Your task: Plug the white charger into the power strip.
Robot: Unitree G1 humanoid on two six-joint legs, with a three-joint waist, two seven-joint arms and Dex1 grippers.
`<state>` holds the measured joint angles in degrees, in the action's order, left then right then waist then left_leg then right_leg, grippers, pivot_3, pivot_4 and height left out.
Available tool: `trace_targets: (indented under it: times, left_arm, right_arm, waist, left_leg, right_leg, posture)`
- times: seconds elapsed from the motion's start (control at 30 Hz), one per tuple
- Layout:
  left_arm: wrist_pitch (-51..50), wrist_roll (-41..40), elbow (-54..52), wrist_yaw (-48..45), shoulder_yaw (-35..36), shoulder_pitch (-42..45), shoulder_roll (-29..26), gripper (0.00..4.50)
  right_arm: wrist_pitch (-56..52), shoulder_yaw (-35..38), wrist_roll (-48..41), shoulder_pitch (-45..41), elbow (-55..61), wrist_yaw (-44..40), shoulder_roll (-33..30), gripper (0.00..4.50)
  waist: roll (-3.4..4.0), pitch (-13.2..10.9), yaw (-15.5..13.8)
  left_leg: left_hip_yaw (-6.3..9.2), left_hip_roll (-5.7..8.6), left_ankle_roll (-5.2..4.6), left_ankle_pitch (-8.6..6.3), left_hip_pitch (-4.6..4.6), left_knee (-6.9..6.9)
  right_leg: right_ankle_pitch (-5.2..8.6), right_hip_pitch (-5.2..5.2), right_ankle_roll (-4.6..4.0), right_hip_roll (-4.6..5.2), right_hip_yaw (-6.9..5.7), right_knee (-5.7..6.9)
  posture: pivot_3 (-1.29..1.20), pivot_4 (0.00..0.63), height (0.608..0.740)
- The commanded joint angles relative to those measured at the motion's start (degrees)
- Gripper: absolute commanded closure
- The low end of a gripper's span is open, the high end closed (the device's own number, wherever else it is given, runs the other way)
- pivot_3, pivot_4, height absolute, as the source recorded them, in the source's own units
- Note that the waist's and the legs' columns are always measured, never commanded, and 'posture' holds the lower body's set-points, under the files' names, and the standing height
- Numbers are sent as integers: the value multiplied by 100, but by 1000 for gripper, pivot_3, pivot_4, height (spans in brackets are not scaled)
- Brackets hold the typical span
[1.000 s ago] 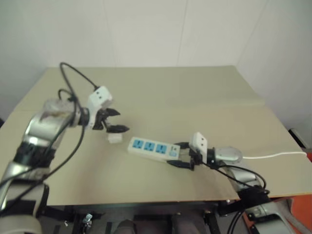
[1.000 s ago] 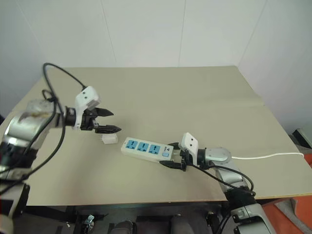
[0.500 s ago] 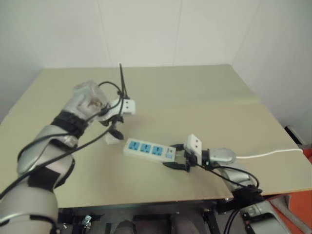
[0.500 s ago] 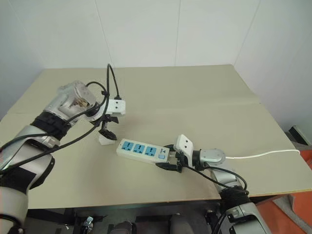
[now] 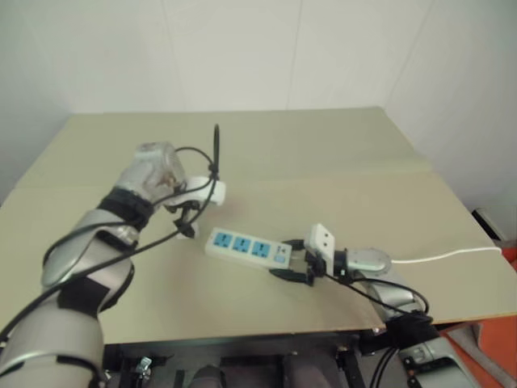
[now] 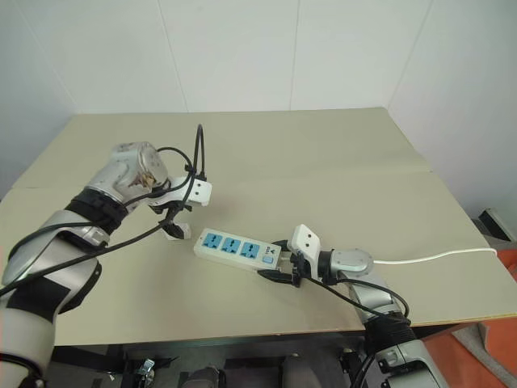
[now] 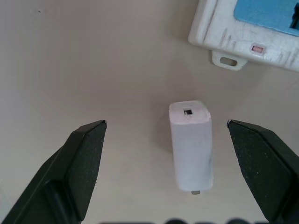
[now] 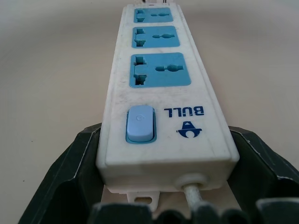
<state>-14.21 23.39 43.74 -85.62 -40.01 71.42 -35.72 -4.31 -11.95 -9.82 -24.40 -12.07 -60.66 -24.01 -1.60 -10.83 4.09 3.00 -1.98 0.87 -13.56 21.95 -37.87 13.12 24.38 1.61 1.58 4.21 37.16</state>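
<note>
On the beige table (image 6: 339, 153), set in a corner of plain white walls, the power strip (image 6: 238, 248) lies flat, its white cord (image 6: 436, 257) trailing off its switch end. Right gripper (image 6: 283, 264) clasps that switch end between both fingers. White charger (image 7: 190, 143) lies just off the strip's far end, apart from it; left gripper (image 7: 168, 163) hangs above, fingers spread wide, charger untouched between them.

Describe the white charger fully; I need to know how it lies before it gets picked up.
The white charger is a small boxy block of smooth, plastic-looking material, with a small dark port in one end face and a metal prong showing at the other. It lies on its side on the beige table, just off the power strip's end, not touching it. The left end effector hovers open above, one finger to each side, nothing touching it.
</note>
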Motion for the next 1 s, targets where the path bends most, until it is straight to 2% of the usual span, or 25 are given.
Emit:
trace_targets:
  times: [0.03, 0.5, 0.6, 0.9, 1.0]
  left_arm:
    - [-137, 83, -77, -33, 179, -3, 34, 0]
    - [-242, 510, -77, 163, 131, -155, 184, 0]
    - [-350, 424, -143, 36, 217, -167, 241, 612]
    - [-345, 652, -152, 103, 139, -218, 244, 3490]
    - [-369, 620, -154, 85, 205, -227, 261, 3490]
  right_arm:
    - [-109, -119, 137, 51, -79, 108, 41, 1060]
    - [-161, -154, 197, 110, -68, 262, 28, 1060]
    - [-165, -167, 215, 95, -85, 276, 22, 1060]
    - [-193, -195, 244, 84, -94, 318, -3, 1060]
    - [-199, -206, 254, 92, -90, 327, -20, 1060]
  waist:
    - [0, 0, 3]
    - [-2, 1, 10]
    - [-2, 1, 9]
    - [-2, 2, 12]
    - [-2, 2, 12]
  left_leg:
    - [1, 0, 0, 0, 0, 0]
    - [-1, 0, 0, 0, -9, 0]
    - [0, 0, 0, 0, -10, 0]
    - [-1, 0, 0, 0, -15, 0]
    - [-1, 0, 0, 0, -20, 0]
  right_leg:
    - [0, 0, 0, -1, 0, 0]
    - [-1, -4, 0, -1, 3, 6]
    - [-1, -4, 0, -1, 3, 6]
    - [-1, -8, 0, -2, 5, 8]
    - [-1, -11, 0, -2, 5, 8]
  posture:
    - [0, 150, 740]
    - [0, 150, 740]
    - [0, 150, 740]
    - [0, 150, 740]
    - [0, 150, 740]
